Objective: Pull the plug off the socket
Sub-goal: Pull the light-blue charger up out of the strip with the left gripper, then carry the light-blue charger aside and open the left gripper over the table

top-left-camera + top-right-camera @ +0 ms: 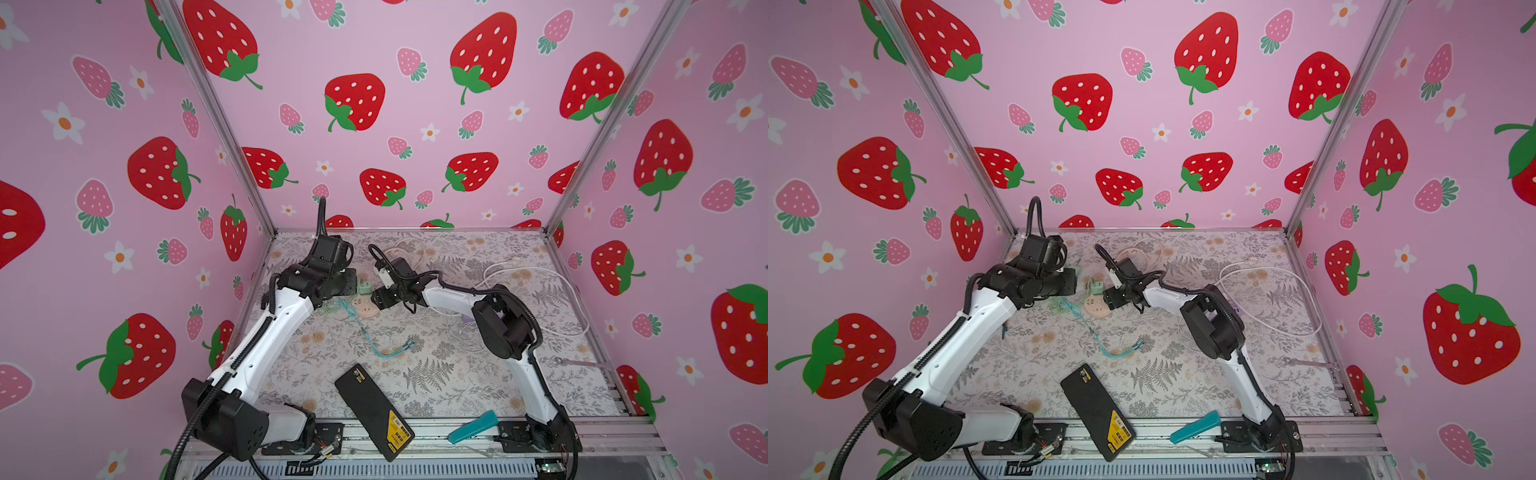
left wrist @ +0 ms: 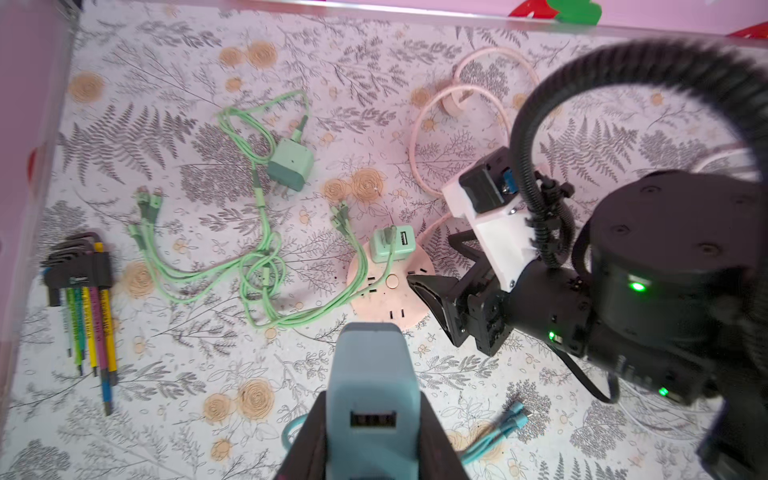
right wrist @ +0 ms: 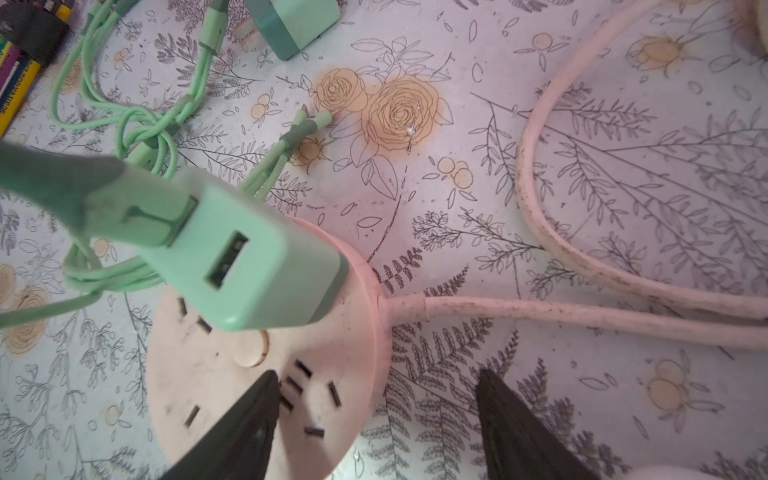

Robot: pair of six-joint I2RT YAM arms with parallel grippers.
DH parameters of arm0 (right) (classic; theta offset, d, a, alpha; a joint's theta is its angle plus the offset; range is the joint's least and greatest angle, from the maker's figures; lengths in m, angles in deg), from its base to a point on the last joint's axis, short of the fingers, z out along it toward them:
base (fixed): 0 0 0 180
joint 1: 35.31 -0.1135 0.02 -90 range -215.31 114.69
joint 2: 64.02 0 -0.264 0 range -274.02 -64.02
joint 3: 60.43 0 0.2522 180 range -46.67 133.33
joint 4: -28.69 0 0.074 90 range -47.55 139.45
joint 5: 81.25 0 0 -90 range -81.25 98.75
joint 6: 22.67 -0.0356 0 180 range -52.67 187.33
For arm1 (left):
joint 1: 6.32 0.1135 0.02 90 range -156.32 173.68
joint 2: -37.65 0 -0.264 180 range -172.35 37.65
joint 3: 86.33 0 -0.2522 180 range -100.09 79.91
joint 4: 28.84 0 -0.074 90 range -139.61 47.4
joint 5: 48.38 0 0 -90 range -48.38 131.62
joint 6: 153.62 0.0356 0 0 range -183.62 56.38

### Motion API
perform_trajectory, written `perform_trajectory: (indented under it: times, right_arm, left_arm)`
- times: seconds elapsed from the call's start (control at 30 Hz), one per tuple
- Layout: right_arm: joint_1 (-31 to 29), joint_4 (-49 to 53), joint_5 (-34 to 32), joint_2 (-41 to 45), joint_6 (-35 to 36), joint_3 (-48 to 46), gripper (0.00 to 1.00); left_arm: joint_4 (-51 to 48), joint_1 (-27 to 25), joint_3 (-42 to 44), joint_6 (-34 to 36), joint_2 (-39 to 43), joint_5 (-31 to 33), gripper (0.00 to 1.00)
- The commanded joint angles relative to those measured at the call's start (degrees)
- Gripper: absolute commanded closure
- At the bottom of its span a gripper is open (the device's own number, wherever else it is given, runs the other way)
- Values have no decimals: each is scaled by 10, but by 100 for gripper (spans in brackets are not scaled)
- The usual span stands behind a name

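Teal plug point(image 2: 372, 399) clamped tight in my left fingers point(image 2: 307, 444), clear of the pink socket point(image 3: 199, 374); mint plug point(image 3: 245, 266) seated in it. Right fingers point(image 3: 245, 428) spread, straddling its rim. Yellow label point(image 1: 398, 430) unreadable.

The socket point(image 3: 232, 386) was a round, pale pink disc lying flat on the table point(image 3: 582, 208), with its pink cord point(image 3: 540, 316) leaving one side. A square mint-green plug point(image 3: 249, 266) stood upright in a slot near the rim; one of its USB ports held a green cable point(image 3: 124, 208), the other gaped empty. A grey-blue plug point(image 2: 370, 365) sat clamped in my left gripper point(image 2: 371, 399), clear of the socket.
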Motion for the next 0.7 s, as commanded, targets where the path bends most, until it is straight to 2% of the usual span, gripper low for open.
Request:
perform_trajectory:
  times: [0.0,0.2,0.3,0.47,0.67]
  right_arm:
    - [3,143,-90,-89,23,-51,24]
    - [4,142,-89,-86,23,-53,24]
    - [4,140,-88,-85,23,-54,24]
    - [4,138,-85,-86,24,-54,25]
    - [4,136,-84,-84,23,-54,25]
  left_arm:
    - [-75,31,-35,13,35,20,92]
    - [-131,128,-17,21,44,18,92]
    - [-135,160,7,23,39,25,92]
    - [-147,177,30,22,-14,59,91]
    - [-176,178,11,7,-143,75,93]
